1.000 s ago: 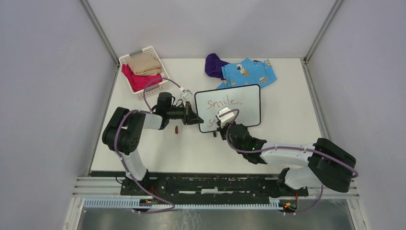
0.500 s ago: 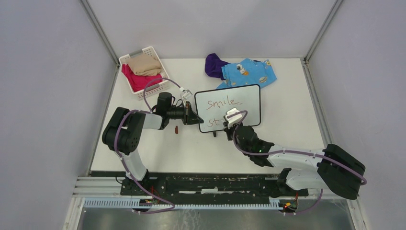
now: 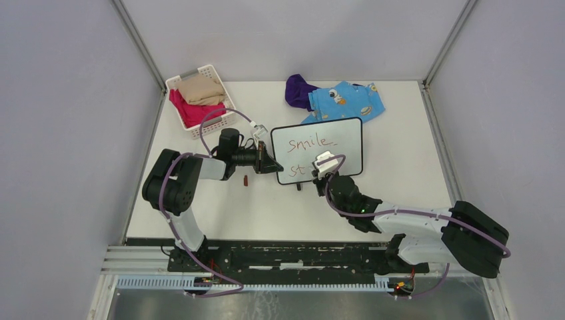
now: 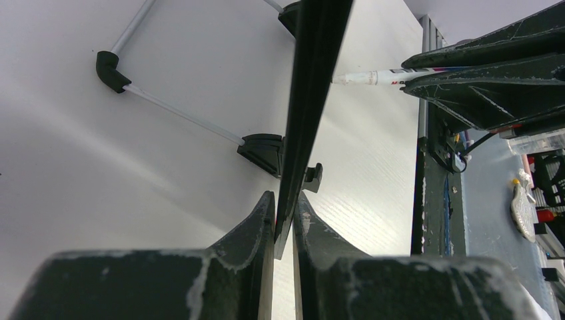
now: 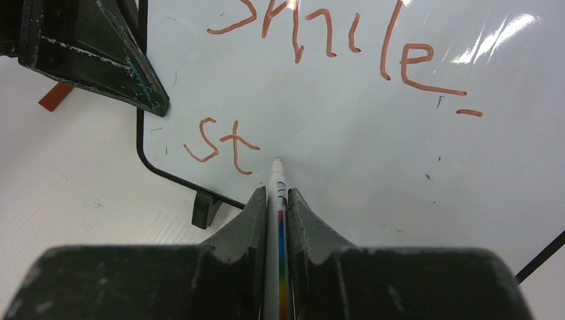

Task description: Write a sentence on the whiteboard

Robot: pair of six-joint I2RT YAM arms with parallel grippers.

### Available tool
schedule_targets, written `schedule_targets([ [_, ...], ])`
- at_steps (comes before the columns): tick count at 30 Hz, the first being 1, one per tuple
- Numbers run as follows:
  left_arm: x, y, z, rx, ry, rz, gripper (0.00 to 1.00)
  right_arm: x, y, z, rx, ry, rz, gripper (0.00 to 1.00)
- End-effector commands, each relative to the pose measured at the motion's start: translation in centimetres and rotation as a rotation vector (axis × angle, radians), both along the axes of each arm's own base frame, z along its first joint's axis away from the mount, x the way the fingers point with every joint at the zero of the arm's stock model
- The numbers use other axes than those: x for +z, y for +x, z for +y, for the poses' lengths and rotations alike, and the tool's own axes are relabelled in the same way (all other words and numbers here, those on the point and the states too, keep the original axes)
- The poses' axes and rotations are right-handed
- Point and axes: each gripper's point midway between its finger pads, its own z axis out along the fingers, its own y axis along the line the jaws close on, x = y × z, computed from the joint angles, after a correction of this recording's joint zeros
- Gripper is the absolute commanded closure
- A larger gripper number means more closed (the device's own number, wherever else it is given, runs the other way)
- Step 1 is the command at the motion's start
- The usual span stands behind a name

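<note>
Writing is partway done. The whiteboard (image 3: 343,155) sits in the middle of the top view. The sentence (image 5: 233,142) shows "smile" and only "st", so more letters are left. The right gripper (image 5: 276,195) squeezes the marker (image 5: 276,175). The left gripper (image 4: 284,208) pinches the whiteboard's edge.

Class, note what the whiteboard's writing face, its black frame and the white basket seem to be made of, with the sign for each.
Whiteboard face: smooth, glossy coated sheet, likely melamine or painted metal; it throws bright glare streaks. Frame: thin, black, matte, probably plastic or coated wire; which one is unclear. Basket: white moulded plastic, judging by its even slatted walls.
</note>
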Motion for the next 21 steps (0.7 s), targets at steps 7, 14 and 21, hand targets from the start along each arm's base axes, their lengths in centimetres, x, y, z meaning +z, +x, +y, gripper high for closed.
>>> schedule_targets([
  [7, -2.3, 1.2, 0.7, 0.067, 0.098, -0.018, 0.98, 2.2, 1.2, 1.0, -0.017, 0.057, -0.047, 1.00],
  [14, -2.3, 1.2, 0.7, 0.068, 0.099, -0.018, 0.98, 2.5, 1.2, 1.8, 0.013, 0.063, -0.052, 1.00],
  [21, -2.3, 1.2, 0.7, 0.067, 0.099, -0.016, 0.98, 0.7, 0.7, 1.7, 0.032, 0.035, -0.012, 1.00],
])
